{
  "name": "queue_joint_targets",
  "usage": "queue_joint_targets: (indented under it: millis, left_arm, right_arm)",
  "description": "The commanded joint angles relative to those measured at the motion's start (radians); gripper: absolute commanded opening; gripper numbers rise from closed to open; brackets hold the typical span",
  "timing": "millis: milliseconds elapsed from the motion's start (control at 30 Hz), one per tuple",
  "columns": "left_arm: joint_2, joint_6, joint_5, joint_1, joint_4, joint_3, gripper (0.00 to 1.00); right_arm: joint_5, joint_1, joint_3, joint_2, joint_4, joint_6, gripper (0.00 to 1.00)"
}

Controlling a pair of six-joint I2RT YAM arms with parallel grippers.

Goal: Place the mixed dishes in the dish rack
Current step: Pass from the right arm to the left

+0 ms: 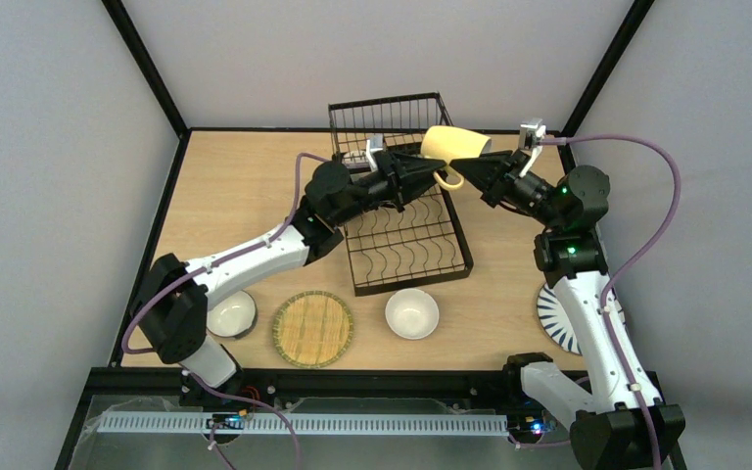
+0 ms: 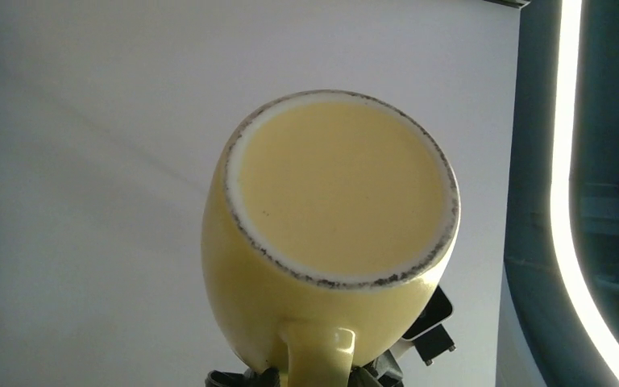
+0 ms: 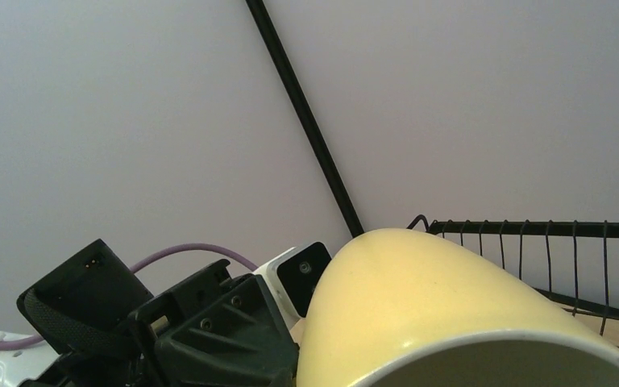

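The pale yellow ceramic mug (image 1: 453, 144) hangs in the air on its side between the two arms, above the black wire dish rack (image 1: 406, 245) and just in front of the rack's raised basket tier (image 1: 387, 117). Its looped handle (image 2: 316, 355) points down and toward the near side.

The right gripper (image 1: 478, 166) reaches in from the right and is closed on the mug at its open end. Its own wrist view shows only the rim and the curved yellow wall filling the lower right. The fingers themselves are out of that view, so the exact hold on the rim is probably a pinch of the wall, though that cannot be confirmed.

The left gripper (image 1: 429, 176) comes in from the left at the handle. Its wrist camera looks straight at the mug's flat base with its scuffed unglazed ring, and the handle sits between the dark fingertips at the bottom edge. I cannot tell whether those jaws are pressing the handle or merely flanking it.

On the light wooden table (image 1: 235, 196), nearer the arm bases, a round woven bamboo plate (image 1: 313, 328) lies between two white-inside bowls. One bowl (image 1: 412, 313) is just in front of the rack's lower tray and the other (image 1: 230, 313) is partly under the left arm. A blue-striped white plate (image 1: 551, 318) lies at the right, partly covered by the right arm.
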Motion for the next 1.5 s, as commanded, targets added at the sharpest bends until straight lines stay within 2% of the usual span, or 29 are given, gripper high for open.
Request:
queue_joint_targets:
  millis: [0,133,367,633,967,1133,1300,1467]
  left_arm:
    - [0.012,0.017,0.023,0.005,-0.01,0.026,0.45]
    - [0.014,0.034,0.039,0.005,-0.019,0.037,0.33]
    - [0.018,0.066,0.058,0.005,-0.049,0.043,0.02]
    - [0.028,0.135,0.059,0.005,-0.065,0.077,0.02]
    - [0.024,0.307,0.062,0.018,-0.232,0.155,0.02]
    - [0.017,0.346,0.062,0.029,-0.254,0.158,0.02]
    - [0.013,0.353,0.065,0.034,-0.236,0.158,0.02]
    - [0.014,0.338,0.072,0.037,-0.202,0.16,0.02]
  right_arm:
    - [-0.017,0.014,0.007,-0.014,0.09,-0.007,0.0]
    - [-0.011,0.017,-0.003,-0.014,0.095,-0.005,0.0]
    - [-0.006,0.019,-0.015,-0.02,0.093,-0.003,0.0]
    - [-0.006,0.019,-0.023,-0.025,0.082,-0.012,0.0]
    - [0.018,0.019,-0.032,-0.03,0.056,-0.02,0.0]
    - [0.022,0.019,-0.032,-0.032,0.047,-0.016,0.17]
    - [0.032,0.018,-0.037,-0.037,0.034,-0.011,0.45]
    - [0.048,0.019,-0.059,-0.051,0.031,-0.004,0.64]
